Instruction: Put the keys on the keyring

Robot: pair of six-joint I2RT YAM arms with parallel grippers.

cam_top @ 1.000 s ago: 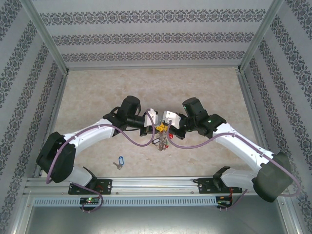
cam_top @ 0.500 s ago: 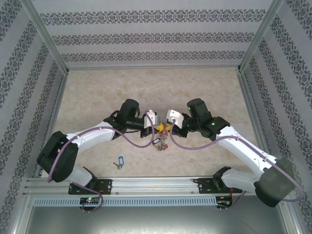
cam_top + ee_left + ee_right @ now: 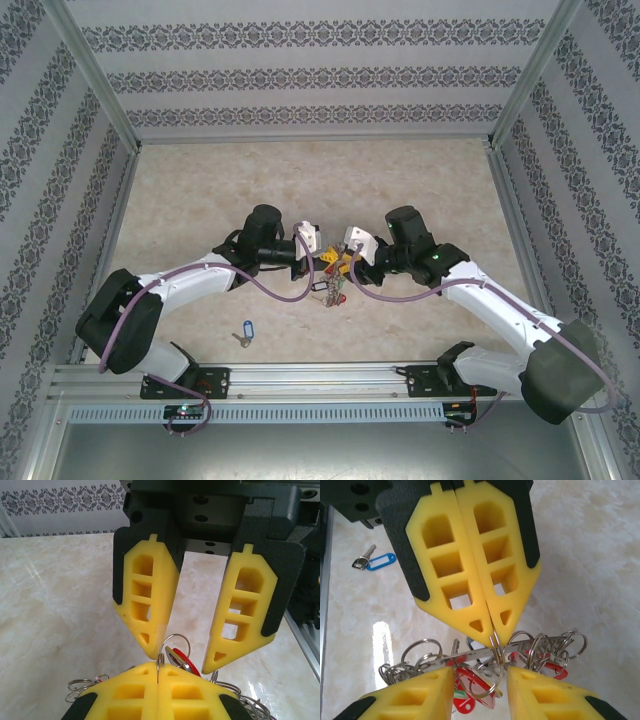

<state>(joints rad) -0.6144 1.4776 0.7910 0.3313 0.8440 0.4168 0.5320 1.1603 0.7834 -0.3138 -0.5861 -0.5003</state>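
Left gripper (image 3: 493, 634) was seen fully closed, fingertips pinched on a small split ring (image 3: 495, 647) at the top of the key cluster; which key that ring belonged to could not be told. Right gripper (image 3: 480, 674) was seen partly open with nothing gripped, its two fingers set either side of the same split ring, tips facing the left's. Keyring (image 3: 330, 291) was located mid-table, right under both sets of fingertips and slightly to the near side in the top view. From the right wrist it was seen as a grey metal strip hung with many wire rings, keys and red tags (image 3: 465, 702). It was lifted clear of the marble-look tabletop (image 3: 420, 180). A red-tagged key (image 3: 188, 665) was seen just beyond the left fingertips, between the right fingers, threaded on a wire ring. Blue-tagged key (image 3: 243, 333) was found lying loose on the table, well apart from the cluster, to the near-left by the aluminium base rail (image 3: 320, 378), touched by neither gripper
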